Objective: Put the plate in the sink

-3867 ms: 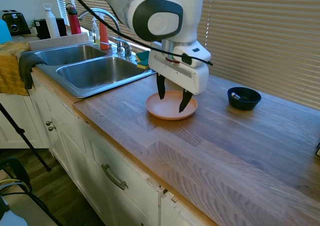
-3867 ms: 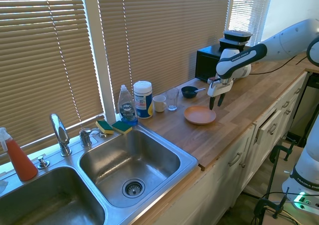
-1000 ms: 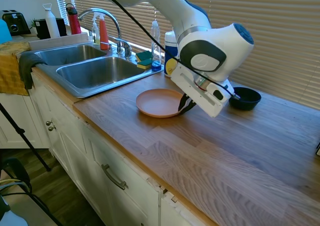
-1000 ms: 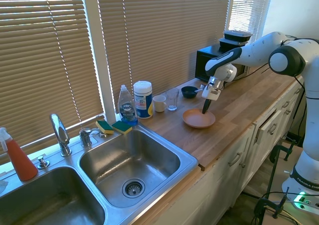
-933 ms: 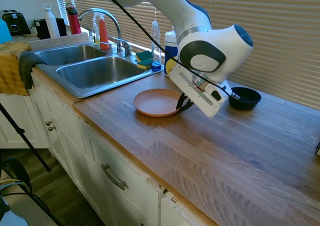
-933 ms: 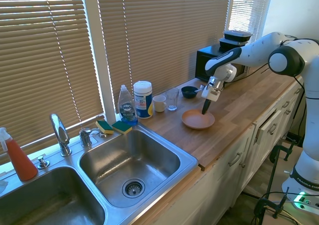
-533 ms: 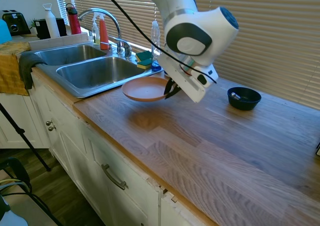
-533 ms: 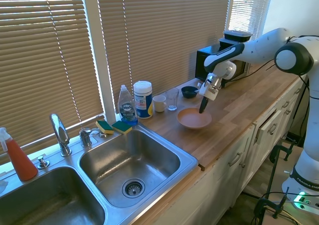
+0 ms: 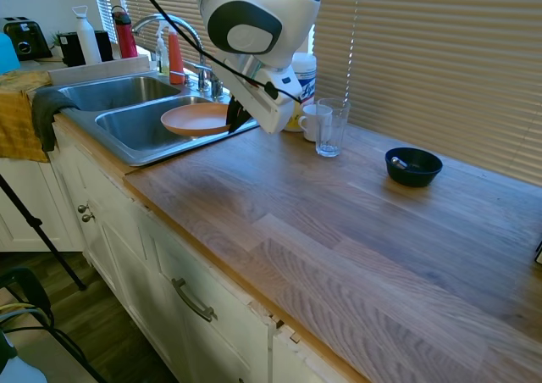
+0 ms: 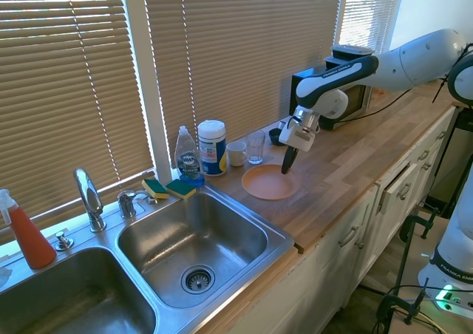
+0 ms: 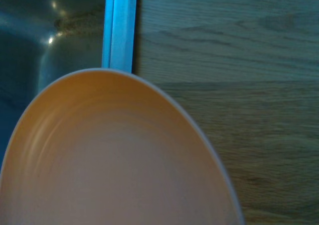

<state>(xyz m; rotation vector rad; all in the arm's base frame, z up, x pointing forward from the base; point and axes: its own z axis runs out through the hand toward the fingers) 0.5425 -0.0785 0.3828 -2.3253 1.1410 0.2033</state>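
The black two-finger pincer point(image 9: 235, 114) is clamping the rim of the one round peach-orange plate point(image 9: 195, 119), carrying it in the air at the edge of the stainless steel double-basin sink point(image 9: 144, 150); half a second ago it was hanging over the wooden table point(image 9: 356, 222). One clear glass point(image 9: 329, 128), one white mug point(image 9: 312, 121) and one dark blue bowl point(image 9: 412, 166) are standing behind; the bottle labels are too small to read.

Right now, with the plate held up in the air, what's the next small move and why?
Probably carry it a little further over the sink. The end effector grips the plate by its rim, and it hangs near the basin's edge, partly over the countertop.
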